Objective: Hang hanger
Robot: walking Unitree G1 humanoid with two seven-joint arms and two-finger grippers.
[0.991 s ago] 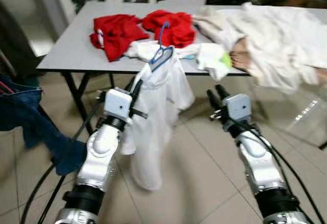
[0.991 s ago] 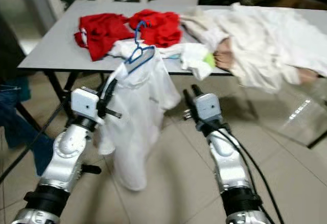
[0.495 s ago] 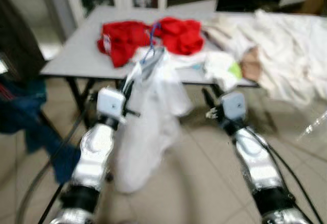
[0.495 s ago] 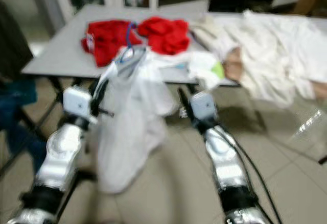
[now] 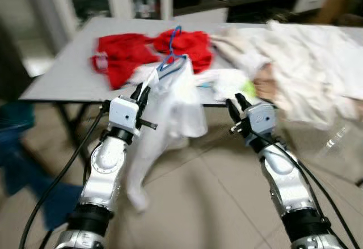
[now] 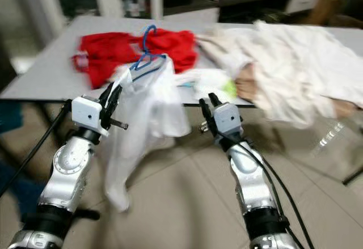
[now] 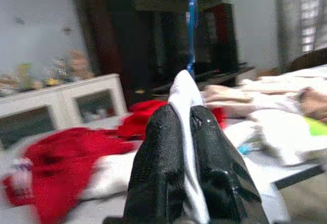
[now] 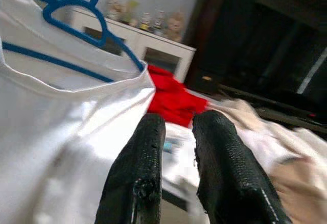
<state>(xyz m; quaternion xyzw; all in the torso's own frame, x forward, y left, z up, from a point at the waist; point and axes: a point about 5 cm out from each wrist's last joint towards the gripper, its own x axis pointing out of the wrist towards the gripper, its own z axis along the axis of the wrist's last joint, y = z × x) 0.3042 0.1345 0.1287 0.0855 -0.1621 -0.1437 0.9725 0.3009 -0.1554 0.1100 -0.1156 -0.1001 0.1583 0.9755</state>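
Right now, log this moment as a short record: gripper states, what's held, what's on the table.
left gripper: shut on the white shirt, holding it up before the table
hanger: blue, inside the shirt's neck, hook upward
right gripper: held beside the shirt, holding nothing, fingers slightly apart
on table: red clothes, white clothes
image: blurred

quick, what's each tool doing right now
Left tool: closed on the white shirt, which hangs on the blue hanger.
Right tool: slightly open, holding nothing.
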